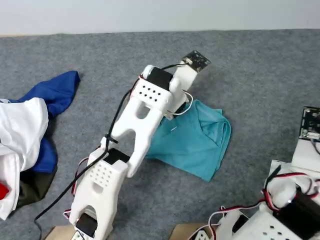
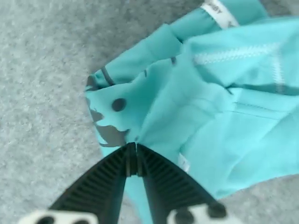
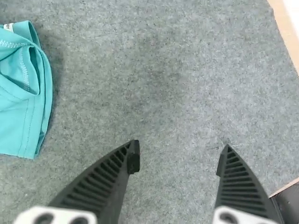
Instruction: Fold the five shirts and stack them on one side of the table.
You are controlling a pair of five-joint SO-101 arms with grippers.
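A teal shirt (image 1: 197, 137) lies bunched and partly folded on the grey felt near the table's middle. My left arm stretches over its far-left part, and my left gripper (image 2: 133, 151) is shut on a fold of the teal shirt (image 2: 219, 107) beside its grey print. At the left edge lies a pile with a blue shirt (image 1: 55, 95), a white shirt (image 1: 20, 135) on top and a dark one (image 1: 32, 187) beneath. My right gripper (image 3: 180, 156) stands open over bare felt, to the right of the teal shirt (image 3: 21, 93).
My right arm's white body (image 1: 282, 205) sits at the near right corner. Bare wood (image 3: 285, 28) borders the felt beyond that gripper. Free felt (image 1: 240, 70) stretches along the back and to the right of the teal shirt.
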